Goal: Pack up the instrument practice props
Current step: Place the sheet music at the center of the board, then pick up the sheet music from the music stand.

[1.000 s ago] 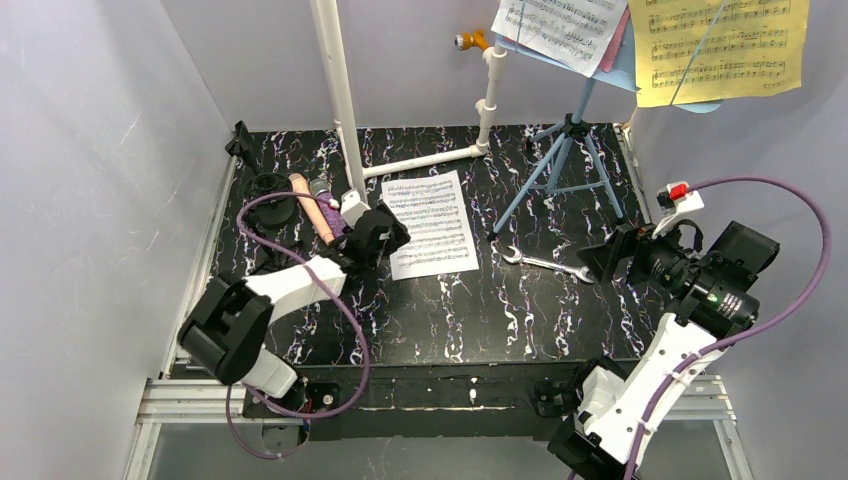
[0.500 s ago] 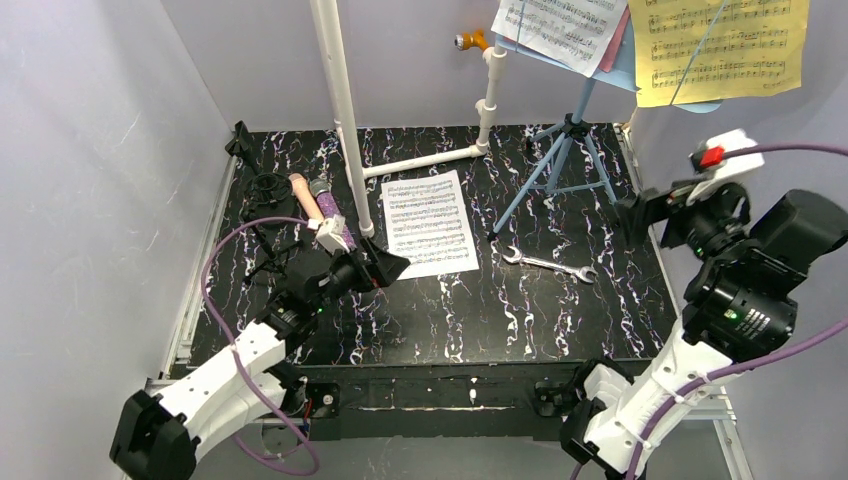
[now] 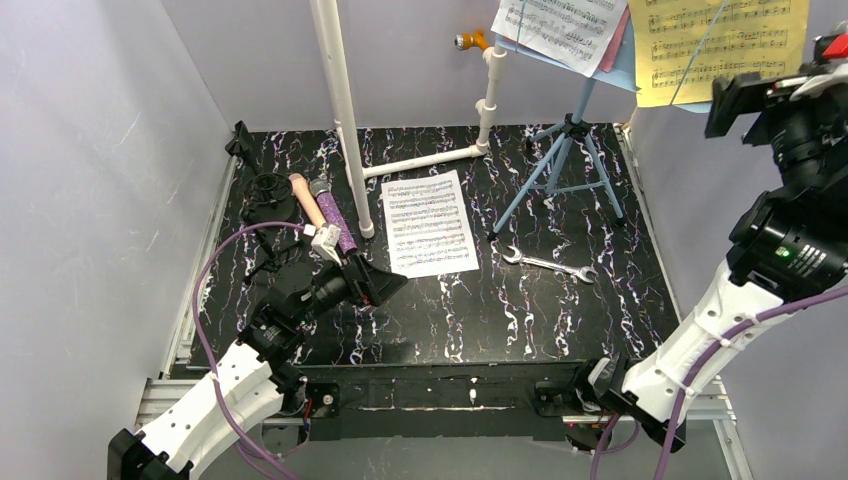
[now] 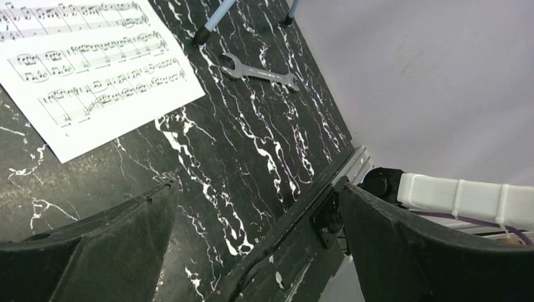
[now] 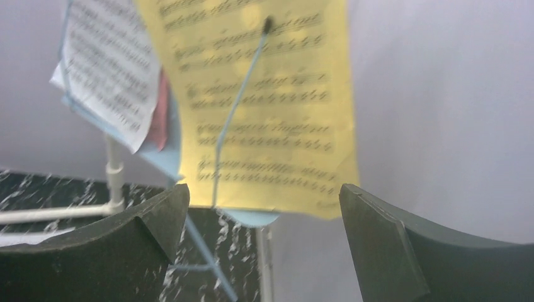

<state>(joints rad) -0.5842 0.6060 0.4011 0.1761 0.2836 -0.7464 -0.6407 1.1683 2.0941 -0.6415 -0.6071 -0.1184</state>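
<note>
Two microphones lie side by side at the far left of the worktop (image 3: 520,320). Their long axes are nearly parallel, running from far-left to near-right. The peach microphone (image 3: 307,200) is the left one, and the purple glitter microphone (image 3: 336,224) has its grey end on the far side. A black round-base holder (image 3: 268,188) sits just left of them. A white sheet-music page (image 3: 428,222) lies flat at the centre, long axis far to near, its near end skewed slightly right. The light-blue music rack (image 3: 565,150) stands on tripod legs at the far right, its pole leaning up to a desk that carries a white page (image 3: 560,30) and a yellow page (image 3: 715,45). A silver wrench (image 3: 548,264) lies near those legs, long axis left to right. White plastic pipes (image 3: 340,110) rise behind the page. The left gripper (image 4: 255,189) hangs low over the worktop by the page's near-left corner, jaws wide and empty. The right gripper (image 5: 262,189) is raised high at the far right, jaws spread wide with nothing between them, facing the yellow page; that view is blurred.
</note>
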